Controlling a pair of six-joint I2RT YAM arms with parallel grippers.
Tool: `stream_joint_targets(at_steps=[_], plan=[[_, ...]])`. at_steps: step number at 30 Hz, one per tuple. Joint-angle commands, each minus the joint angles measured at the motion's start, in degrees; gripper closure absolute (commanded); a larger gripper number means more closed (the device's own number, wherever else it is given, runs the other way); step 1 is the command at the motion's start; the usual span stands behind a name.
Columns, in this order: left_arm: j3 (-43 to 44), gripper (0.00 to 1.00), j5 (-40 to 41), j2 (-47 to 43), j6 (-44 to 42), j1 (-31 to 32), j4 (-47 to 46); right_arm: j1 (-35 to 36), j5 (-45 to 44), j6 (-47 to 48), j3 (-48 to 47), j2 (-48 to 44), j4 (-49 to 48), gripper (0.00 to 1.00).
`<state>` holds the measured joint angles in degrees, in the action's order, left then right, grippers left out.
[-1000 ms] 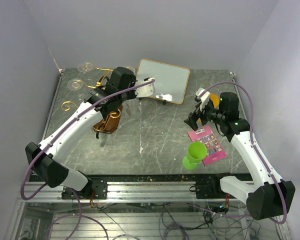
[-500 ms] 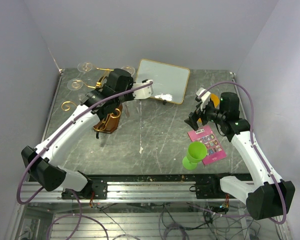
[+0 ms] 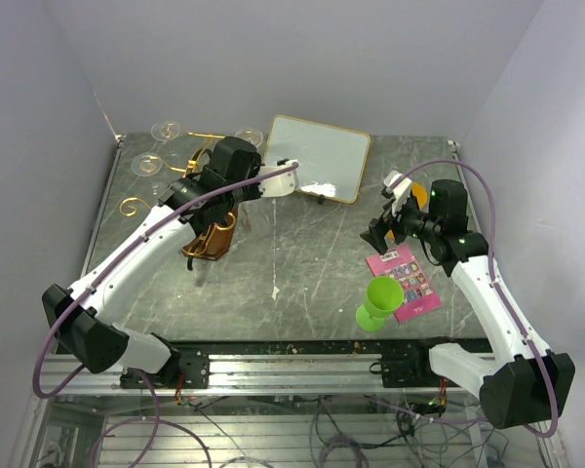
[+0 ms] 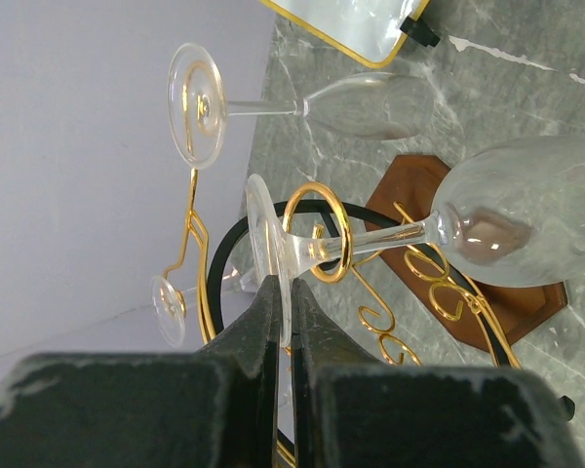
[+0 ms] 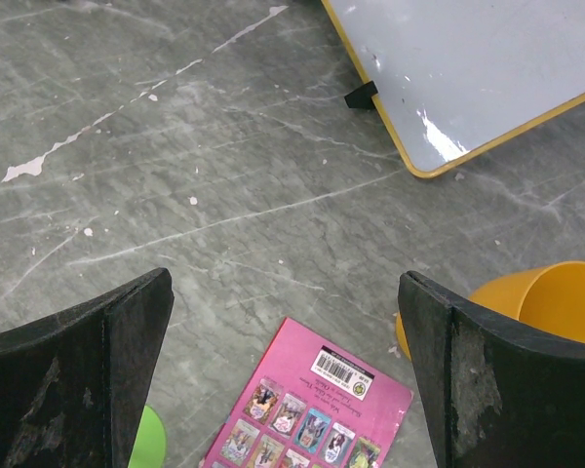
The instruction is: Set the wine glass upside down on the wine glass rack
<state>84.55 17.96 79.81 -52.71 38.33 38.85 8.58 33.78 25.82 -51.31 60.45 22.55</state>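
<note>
Left hand [image 4: 285, 292] clenched on the foot of the wine glass [image 4: 526, 219], up against the wine glass rack [image 4: 414, 190].

Left wrist view: the foot is pinched edge-on between my fingers [image 4: 244, 390], and the stem runs sideways, crosswise to them. The bowl is on the table [image 4: 526, 68] side over the rack's wooden base, so the glass lies parallel to the hung glass [image 4: 361, 102] beyond the fingertips. The stem crosses the gold hoop [image 4: 317, 187]; whether it sits inside, I cannot tell. Scrolled wire crowds the stem, so I judge the room tight. Top view: the left arm [image 3: 146, 244] reaches over the rack, and the right hand [image 3: 378, 234] is well apart from it. Right wrist view: that hand is spread wide, holding nothing, with a pink booklet [image 5: 302, 419] just below it.
</note>
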Motion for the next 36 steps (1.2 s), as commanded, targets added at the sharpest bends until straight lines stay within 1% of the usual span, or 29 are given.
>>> stream_joint_targets(at_steps=[1, 13, 20, 36], plan=[[-0.24, 0.92, 0.04, -1.41, 0.28, 0.41, -1.63, -0.50, 0.85, 0.37, 0.51, -0.86, -1.01, 0.01], [-0.47, 0.90, 0.05, -0.56, -0.31, 0.39, -1.20, -0.69, 1.02, 0.54, 0.56, -0.88, -0.97, 0.01], [-0.42, 0.84, -0.60, -0.33, -0.12, 0.38, 0.13, -0.69, 1.02, 0.59, 0.62, -1.03, -0.93, 0.01], [0.83, 0.74, -2.13, -0.17, 0.86, 0.39, 3.62, -0.89, 1.44, 0.68, 0.60, -1.32, -0.85, 0.01]])
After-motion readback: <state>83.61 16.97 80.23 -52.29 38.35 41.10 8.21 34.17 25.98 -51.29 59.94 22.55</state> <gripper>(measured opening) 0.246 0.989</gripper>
